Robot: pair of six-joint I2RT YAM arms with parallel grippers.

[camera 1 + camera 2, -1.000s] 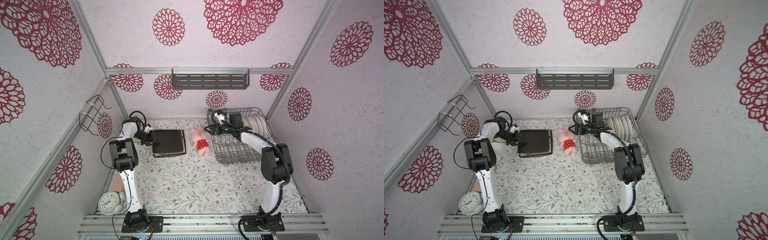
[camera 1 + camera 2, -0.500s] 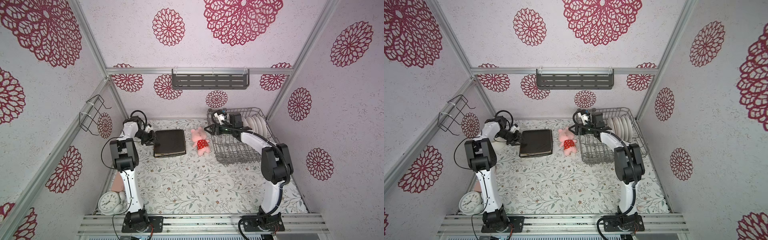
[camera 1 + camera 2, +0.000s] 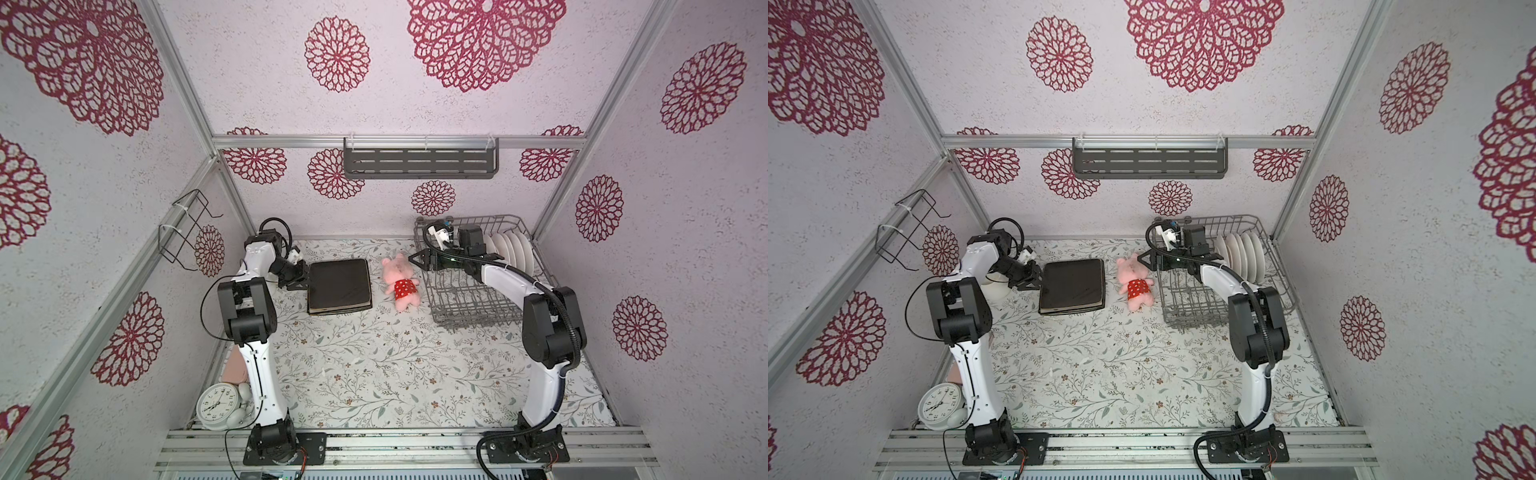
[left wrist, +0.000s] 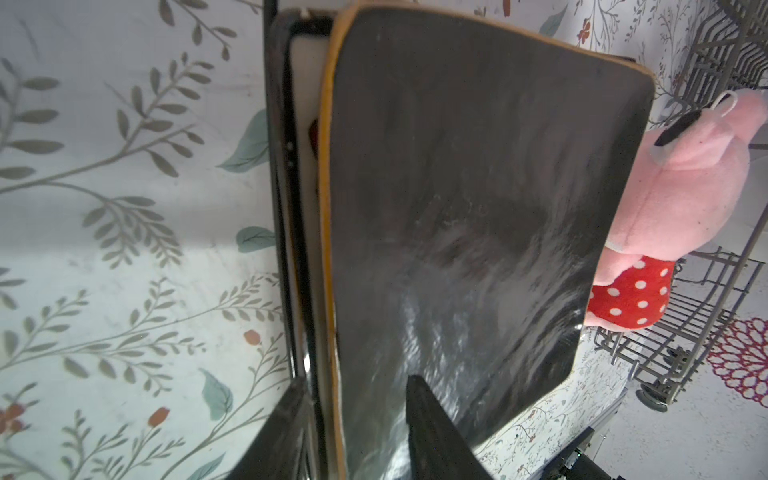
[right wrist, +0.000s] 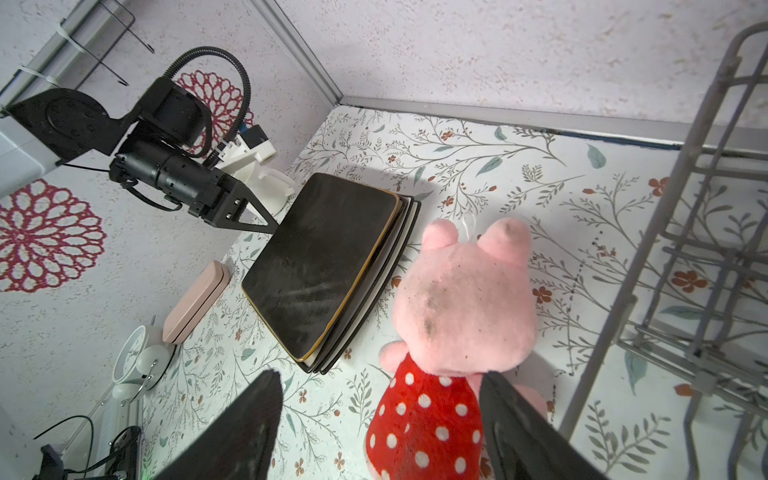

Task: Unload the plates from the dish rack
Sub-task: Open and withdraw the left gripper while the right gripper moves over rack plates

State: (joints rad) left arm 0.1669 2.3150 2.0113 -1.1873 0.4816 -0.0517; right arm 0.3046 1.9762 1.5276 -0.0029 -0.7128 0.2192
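Nearest me is open floral tabletop [image 3: 374, 374]. Further on, the square plates [image 3: 338, 286] lie stacked flat, roughly square to the back wall [image 3: 395, 216]. My left gripper [image 4: 354, 381] straddles their left edge, but I cannot tell whether it is clamped. My right gripper [image 5: 378, 376] gapes empty at the dish rack [image 3: 465, 309]'s left rim. The round plates [image 3: 509, 253] stand upright at its far-right end.

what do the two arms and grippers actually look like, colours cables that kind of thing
The left arm and right arm match: white link shells, black joint housings, black bases. A ribbed black cable runs along the right arm; thinner black cable loops off the left. The left gripper and right gripper are black with tapered, triangular fingers and white wrist-camera mounts.
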